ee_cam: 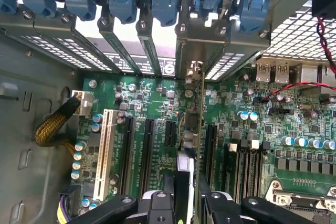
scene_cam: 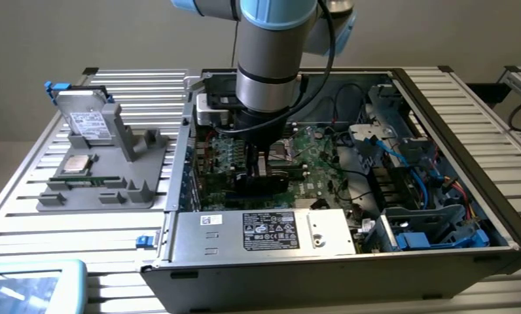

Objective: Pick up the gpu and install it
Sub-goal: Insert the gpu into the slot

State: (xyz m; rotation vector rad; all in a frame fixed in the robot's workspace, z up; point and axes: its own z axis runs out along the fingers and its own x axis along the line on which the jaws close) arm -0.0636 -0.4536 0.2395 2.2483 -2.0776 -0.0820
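A slatted metal bench under a plain pale wall carries an open computer case lying on its side, so its green board faces up and I can come at it from above. My claw is down inside the case, over the board, clamped on the card; I grip it by its top edge so it hangs on edge, which suits the long black slots on the board. From my wrist the card runs edge-on between my fingers toward the case's back wall, its silver bracket close under the blue clips there, lined up with one slot rather than clearly seated. Beside the case, a grey stand props up a silver drive with a white label. The box at the case's near edge has a black sticker; none of the writing is readable.
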